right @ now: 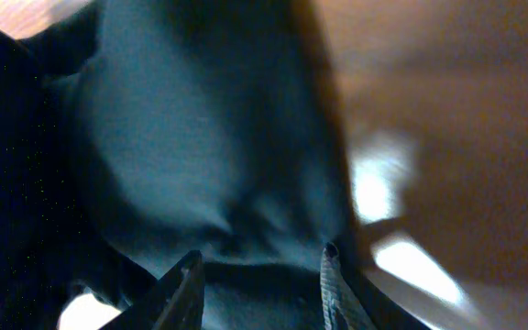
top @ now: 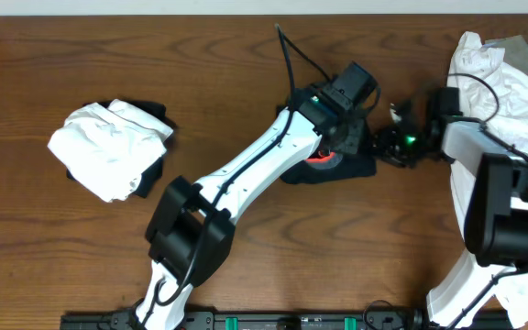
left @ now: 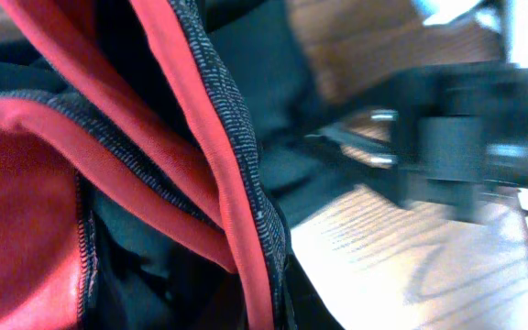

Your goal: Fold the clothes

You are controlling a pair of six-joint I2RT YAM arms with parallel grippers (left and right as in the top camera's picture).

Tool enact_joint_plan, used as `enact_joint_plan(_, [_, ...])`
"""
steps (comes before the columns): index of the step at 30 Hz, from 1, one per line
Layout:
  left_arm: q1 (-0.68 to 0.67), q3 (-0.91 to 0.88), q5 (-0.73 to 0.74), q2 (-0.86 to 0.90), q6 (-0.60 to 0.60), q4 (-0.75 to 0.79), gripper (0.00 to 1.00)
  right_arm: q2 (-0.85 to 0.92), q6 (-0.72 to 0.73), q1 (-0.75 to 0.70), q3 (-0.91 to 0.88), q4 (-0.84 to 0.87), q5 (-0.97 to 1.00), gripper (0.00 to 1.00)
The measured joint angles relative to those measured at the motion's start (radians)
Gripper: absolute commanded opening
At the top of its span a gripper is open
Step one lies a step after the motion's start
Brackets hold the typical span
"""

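The black trousers (top: 352,168) lie bunched at the table's middle, with a bit of red waistband (top: 319,158) showing. My left gripper (top: 342,137) is raised over them; in the left wrist view the grey, red-edged waistband (left: 223,137) hangs right against the lens and hides the jaws. My right gripper (top: 385,145) reaches in from the right to the trousers' edge. In the right wrist view it (right: 262,270) stands open, its fingertips (right: 191,280) apart over black cloth (right: 200,156), gripping nothing.
A folded white garment on a dark one (top: 108,147) rests at the left. A heap of white and pale grey clothes (top: 498,78) lies at the back right, beside the right arm's base (top: 507,206). Bare wooden table (top: 246,64) surrounds them.
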Motion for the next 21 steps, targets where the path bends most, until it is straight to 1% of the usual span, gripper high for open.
enact_joint_plan(1, [0.000, 0.000, 0.000, 0.008, 0.000, 0.008, 0.15, -0.012, 0.002, -0.018, -0.004, -0.017, 0.014, 0.41])
enact_joint_plan(2, [0.000, 0.000, 0.000, 0.016, 0.002, 0.020, 0.22, -0.029, 0.004, -0.044, -0.009, -0.037, 0.030, 0.41])
enact_joint_plan(3, [0.000, 0.000, 0.000, 0.021, 0.002, 0.037, 0.33, -0.042, 0.004, -0.060, -0.013, -0.049, 0.040, 0.41])
enact_joint_plan(4, [0.000, 0.000, 0.000, 0.024, 0.004, 0.056, 0.39, -0.064, 0.006, -0.082, -0.014, -0.066, 0.053, 0.41])
enact_joint_plan(9, [0.000, 0.006, 0.040, 0.023, -0.019, 0.134, 0.41, -0.181, 0.008, -0.125, -0.016, -0.109, 0.086, 0.41])
enact_joint_plan(13, [-0.003, 0.040, 0.102, 0.023, -0.028, 0.130, 0.42, -0.248, 0.008, -0.125, -0.016, -0.127, 0.098, 0.42])
enact_joint_plan(15, [-0.006, 0.058, 0.114, 0.021, -0.026, 0.087, 0.42, -0.266, 0.008, -0.125, -0.016, -0.135, 0.104, 0.42])
enact_joint_plan(17, [-0.006, 0.063, 0.107, 0.015, -0.025, 0.010, 0.42, -0.273, 0.008, -0.125, -0.016, -0.143, 0.106, 0.41])
enact_joint_plan(20, [0.005, 0.064, 0.037, 0.011, -0.024, -0.123, 0.42, -0.276, -0.010, -0.125, -0.016, -0.138, 0.072, 0.31])
enact_joint_plan(21, [0.011, 0.063, 0.013, 0.010, -0.024, -0.156, 0.42, -0.276, -0.023, -0.125, -0.016, -0.127, 0.043, 0.29])
